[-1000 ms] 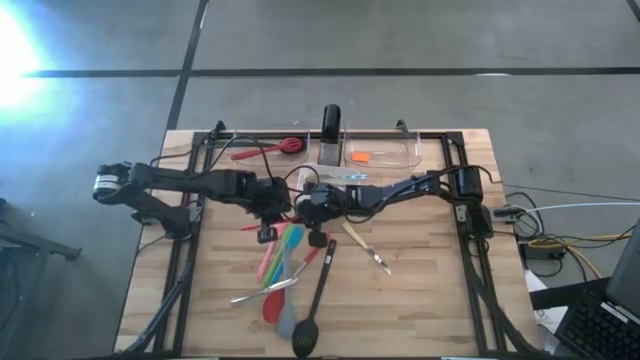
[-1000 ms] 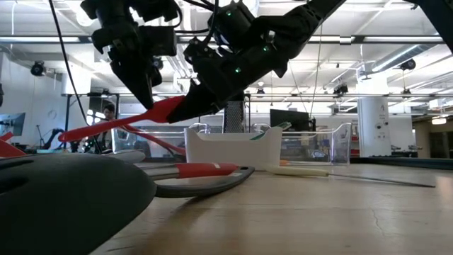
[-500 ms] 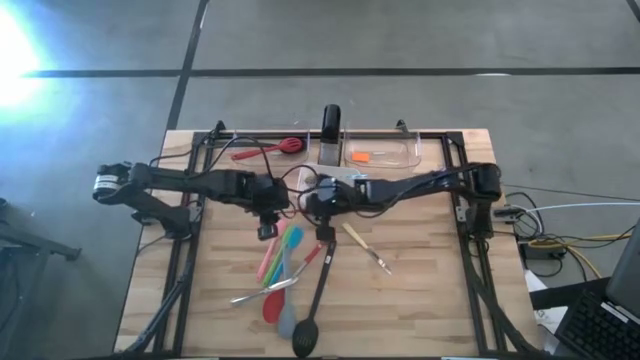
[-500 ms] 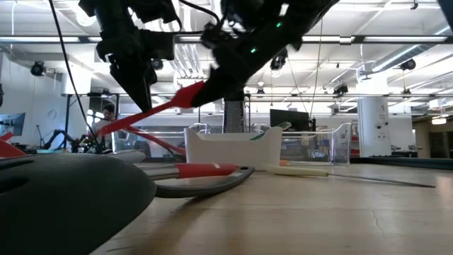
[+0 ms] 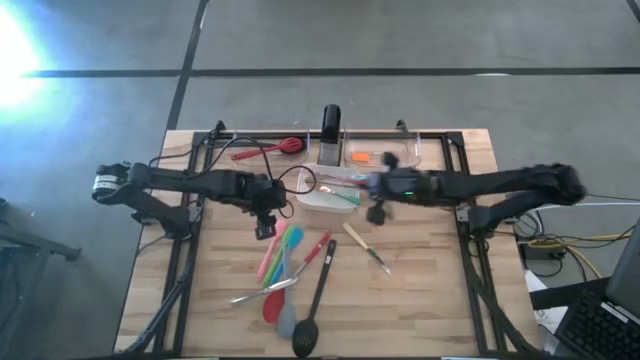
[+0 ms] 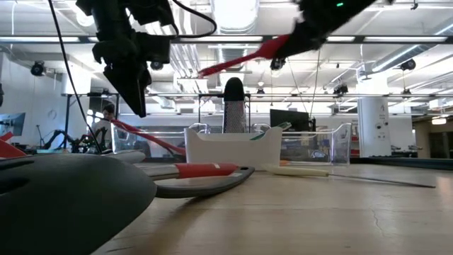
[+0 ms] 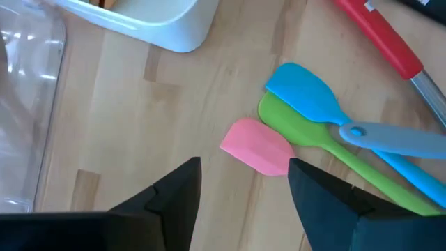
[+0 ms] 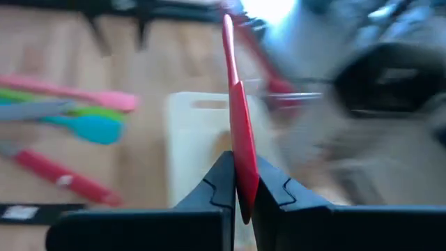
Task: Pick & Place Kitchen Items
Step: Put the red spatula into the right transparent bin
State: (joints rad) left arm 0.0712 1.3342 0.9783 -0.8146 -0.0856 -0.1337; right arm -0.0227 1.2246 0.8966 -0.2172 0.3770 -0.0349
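My right gripper (image 8: pixel 239 187) is shut on a red spatula (image 6: pixel 237 61), high above the white dish (image 5: pixel 322 200) near the table's middle. My left gripper (image 7: pixel 244 199) stands open and holds nothing. It hangs above the wood just beyond the heads of the pink (image 7: pixel 256 147), green (image 7: pixel 296 125) and blue (image 7: pixel 310 97) silicone spoons. These lie flat in a pile of utensils (image 5: pixel 285 262) with a long black spoon (image 5: pixel 312 310) and a red-handled utensil (image 5: pixel 318 248). My right gripper pinches the spatula's wide red blade end (image 8: pixel 242 150) between its two fingers, coming roughly level from the table's right side. The thin handle (image 6: pixel 216 68) sticks out past the fingertips toward the table's left and slants a little down. The spatula is lifted clear of everything.
The white dish holds a green-handled utensil (image 5: pixel 345 197). A clear bin (image 5: pixel 385 153) with an orange item stands at the far edge, beside a black upright post (image 5: pixel 330 124). A red utensil (image 5: pixel 270 150) lies at the far left, a wooden-handled piece of cutlery (image 5: pixel 366 246) right of the pile.
My left gripper has opened and let go of the red spatula's handle, staying near the pile. My right gripper has carried the spatula up and toward the table's right edge. The spatula now hangs higher, held by that gripper alone.
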